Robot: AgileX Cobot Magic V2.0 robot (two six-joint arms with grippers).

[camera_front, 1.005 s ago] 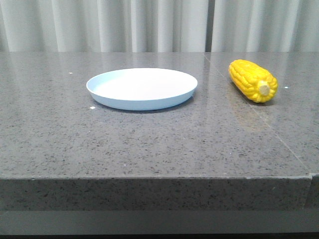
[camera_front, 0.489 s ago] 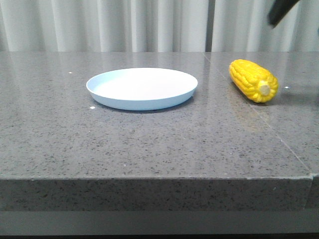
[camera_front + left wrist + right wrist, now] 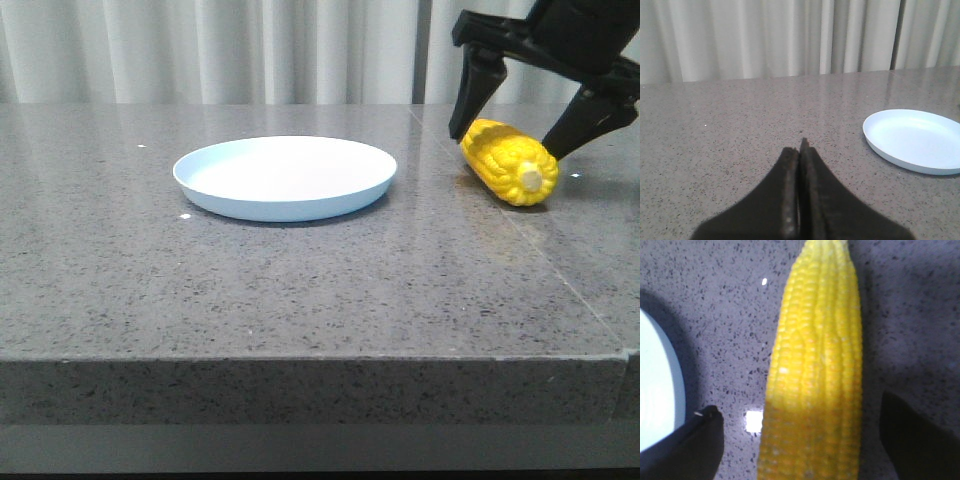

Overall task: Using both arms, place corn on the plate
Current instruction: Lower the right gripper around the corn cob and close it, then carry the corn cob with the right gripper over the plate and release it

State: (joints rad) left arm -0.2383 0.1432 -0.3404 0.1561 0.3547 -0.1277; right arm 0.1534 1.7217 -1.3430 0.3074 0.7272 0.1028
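The yellow corn (image 3: 506,160) lies on the grey stone table at the right, its pale stub end toward the front. My right gripper (image 3: 508,135) is open and hangs over it, one finger on each side, not touching. In the right wrist view the corn (image 3: 815,375) lies between the dark fingertips (image 3: 695,442). The pale blue-white plate (image 3: 285,177) sits empty left of the corn and shows in the left wrist view (image 3: 915,140). My left gripper (image 3: 801,150) is shut and empty, low over bare table left of the plate, out of the front view.
The grey speckled table (image 3: 300,290) has a front edge close to the camera and a seam running past the corn. White curtains (image 3: 250,50) hang behind the table.
My right gripper has come down from the upper right into the front view and now straddles the corn. The corn and plate have not moved.
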